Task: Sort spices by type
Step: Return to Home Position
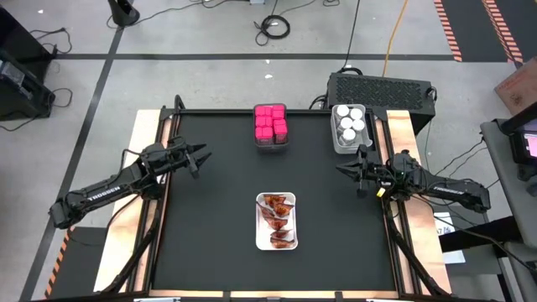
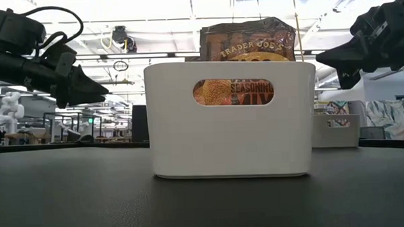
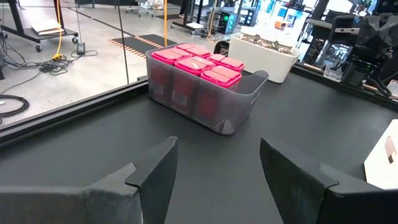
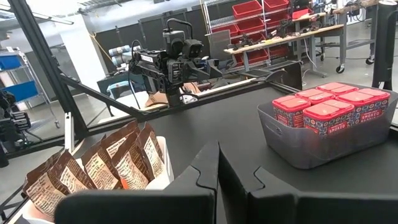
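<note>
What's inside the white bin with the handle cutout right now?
Crinkly brown packets stand in a row, poking above the rim of the white bin; nothing else shows. The packets and walls cover the floor, so anything lying underneath cannot be seen.

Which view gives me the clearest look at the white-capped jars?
The high view: it looks straight down on the jars, their white caps in plain sight inside the grey bin. The left wrist view catches that bin only far off, contents indistinct. The low and right wrist views show no jars.
</note>
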